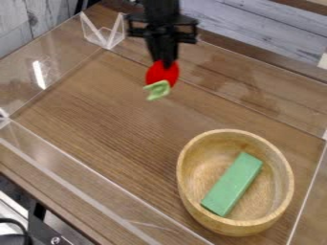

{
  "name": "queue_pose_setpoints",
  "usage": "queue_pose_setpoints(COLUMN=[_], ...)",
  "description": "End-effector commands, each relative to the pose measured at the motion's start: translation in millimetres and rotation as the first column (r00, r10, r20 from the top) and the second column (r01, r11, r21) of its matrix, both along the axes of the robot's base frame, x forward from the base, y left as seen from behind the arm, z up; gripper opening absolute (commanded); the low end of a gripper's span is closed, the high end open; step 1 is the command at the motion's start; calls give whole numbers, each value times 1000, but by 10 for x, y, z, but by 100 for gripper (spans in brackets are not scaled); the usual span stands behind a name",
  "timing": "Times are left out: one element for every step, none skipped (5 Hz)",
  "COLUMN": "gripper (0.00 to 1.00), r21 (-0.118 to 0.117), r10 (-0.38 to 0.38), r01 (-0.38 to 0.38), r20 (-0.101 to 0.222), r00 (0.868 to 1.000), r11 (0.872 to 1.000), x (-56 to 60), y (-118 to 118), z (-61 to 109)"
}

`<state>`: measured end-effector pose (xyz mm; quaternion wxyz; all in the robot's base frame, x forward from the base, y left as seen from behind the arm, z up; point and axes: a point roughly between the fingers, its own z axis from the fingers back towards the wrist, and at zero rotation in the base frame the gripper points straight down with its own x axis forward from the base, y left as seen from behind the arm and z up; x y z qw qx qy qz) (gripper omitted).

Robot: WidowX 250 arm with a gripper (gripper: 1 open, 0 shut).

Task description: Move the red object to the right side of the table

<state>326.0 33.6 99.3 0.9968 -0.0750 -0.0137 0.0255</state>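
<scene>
The red object, a small strawberry-like toy with a light green leafy cap hanging at its lower end, is lifted off the table. My gripper points straight down and is shut on the toy's upper part. It hangs over the back middle of the tabletop, left of and behind the wooden bowl.
A round light wooden bowl with a green rectangular block in it sits at the front right. Low clear acrylic walls border the tabletop. A clear bracket stands at the back left.
</scene>
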Motion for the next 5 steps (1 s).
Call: queue_pose_setpoints(gripper=[0, 0, 0, 0, 0], r21=[14, 22, 32, 37, 42], r10=[-101, -142, -129, -109, -108], r01=[101, 141, 127, 107, 105], r20=[68, 74, 74, 73, 78], r00=[993, 987, 989, 991, 991], r11=[995, 990, 991, 994, 994], x=[239, 370, 439, 494, 488], y=[-217, -329, -337, -333, -463], z=[82, -34, -71, -101, -180])
